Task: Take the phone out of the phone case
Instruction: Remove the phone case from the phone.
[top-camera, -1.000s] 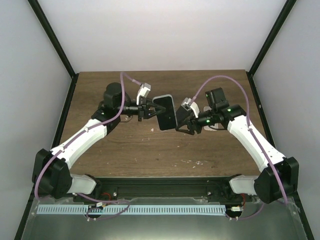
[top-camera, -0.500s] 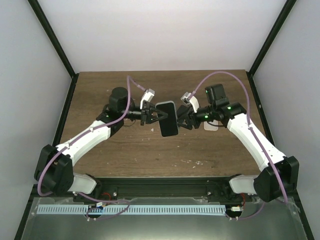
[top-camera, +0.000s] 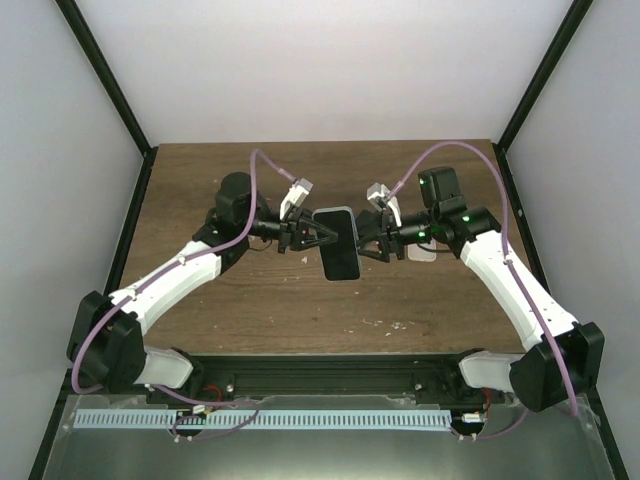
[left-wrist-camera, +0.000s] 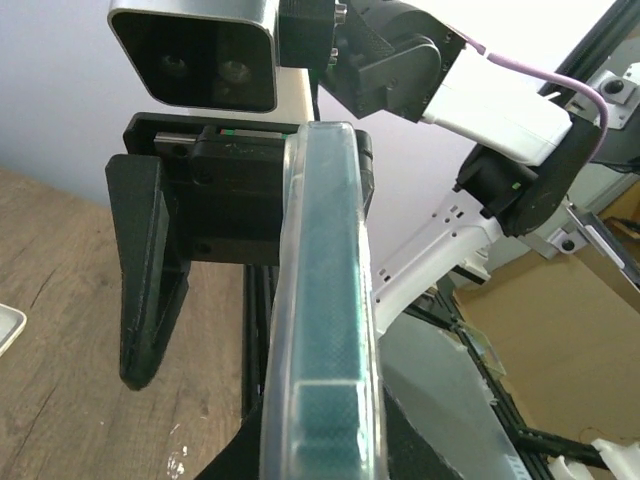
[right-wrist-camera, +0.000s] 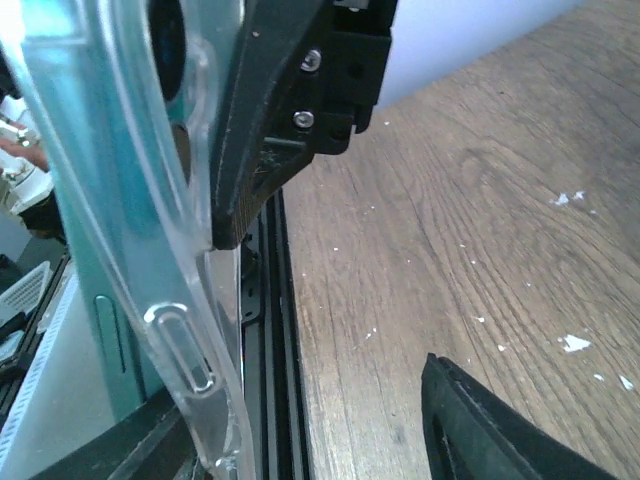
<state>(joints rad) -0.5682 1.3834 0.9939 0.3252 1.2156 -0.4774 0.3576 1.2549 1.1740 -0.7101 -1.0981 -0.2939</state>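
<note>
The phone (top-camera: 338, 243), dark and in a clear case, hangs in the air over the table's middle. My left gripper (top-camera: 318, 237) is shut on its left edge. In the left wrist view the teal phone in its clear case (left-wrist-camera: 325, 300) stands edge-on between my own jaws (left-wrist-camera: 320, 455). My right gripper (top-camera: 362, 243) is open at the phone's right edge. In the right wrist view the clear case (right-wrist-camera: 120, 200) lies against my near-left finger, with a wide gap across my right gripper (right-wrist-camera: 310, 440). One right finger (left-wrist-camera: 150, 270) stands apart from the phone.
A small white object (top-camera: 421, 252) lies on the wooden table (top-camera: 260, 300) under the right arm. A black rail (top-camera: 330, 375) runs along the near edge. White walls with black frame posts (top-camera: 110, 85) enclose the table.
The left gripper carried the phone slightly nearer. The right gripper rose and moved in to the phone's right edge.
</note>
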